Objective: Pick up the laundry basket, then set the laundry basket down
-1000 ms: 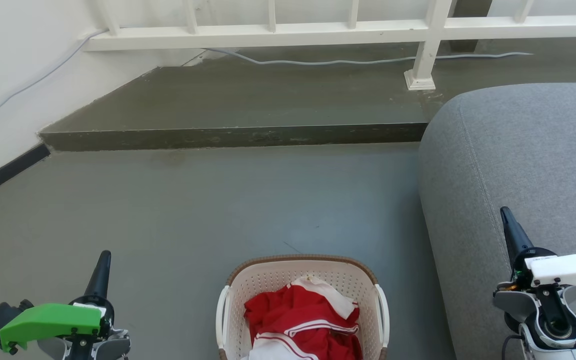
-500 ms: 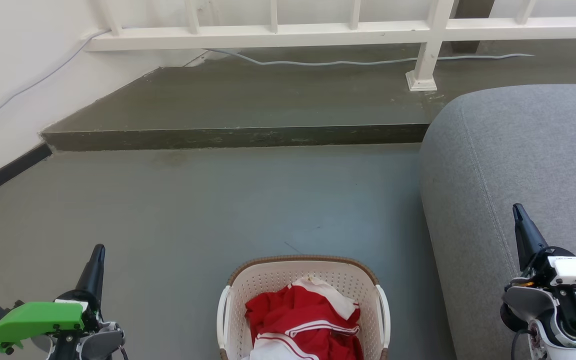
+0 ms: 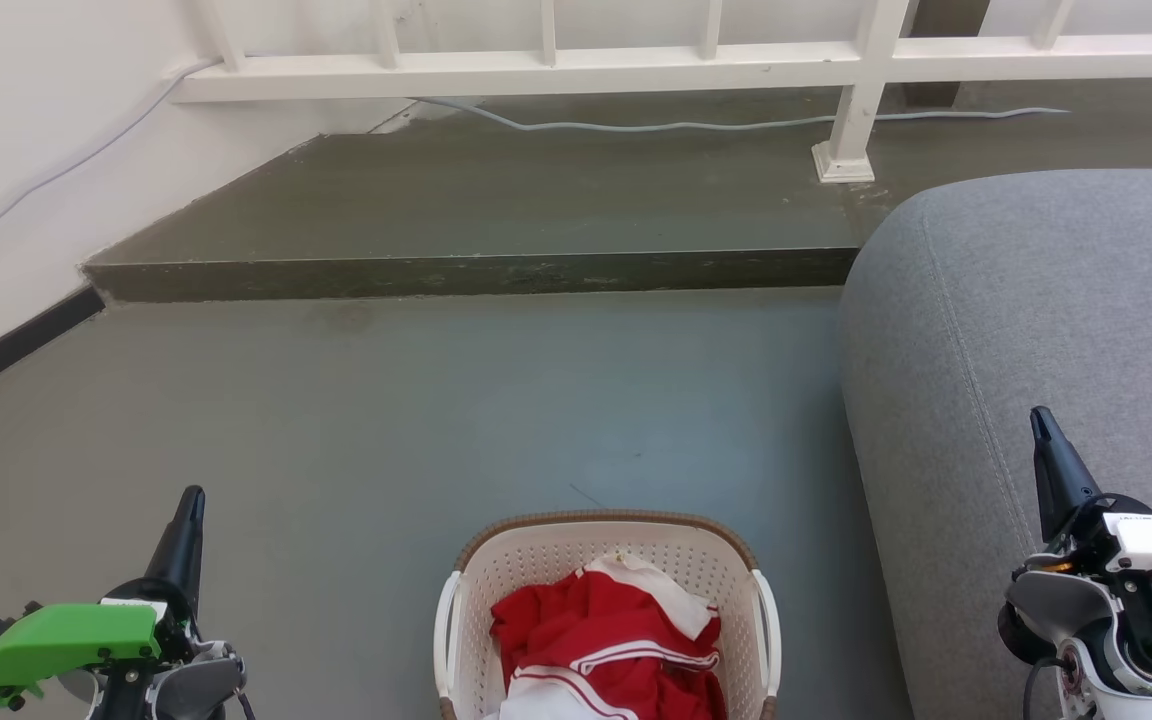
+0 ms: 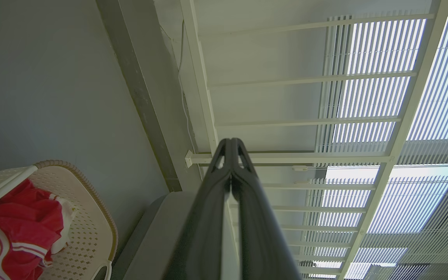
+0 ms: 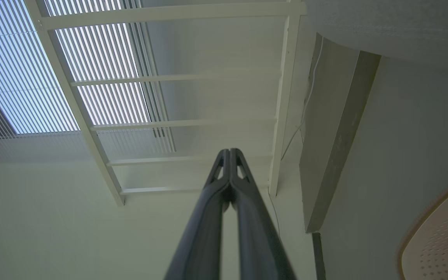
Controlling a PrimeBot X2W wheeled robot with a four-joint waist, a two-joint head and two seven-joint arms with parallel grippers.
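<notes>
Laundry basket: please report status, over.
Left gripper, right gripper: jaws shut, empty. Cream-white perforated plastic laundry basket on grey floor between them, set down and released. Grey fabric sofa close by right gripper.

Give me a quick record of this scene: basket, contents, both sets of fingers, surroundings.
basket: upright on grey floor, beside sofa
contents: red and white clothes
left fingers: shut, empty, left of basket, apart from it
right fingers: shut, empty, seen against sofa
background: white railing on a raised step
stage: basket set down and released
</notes>
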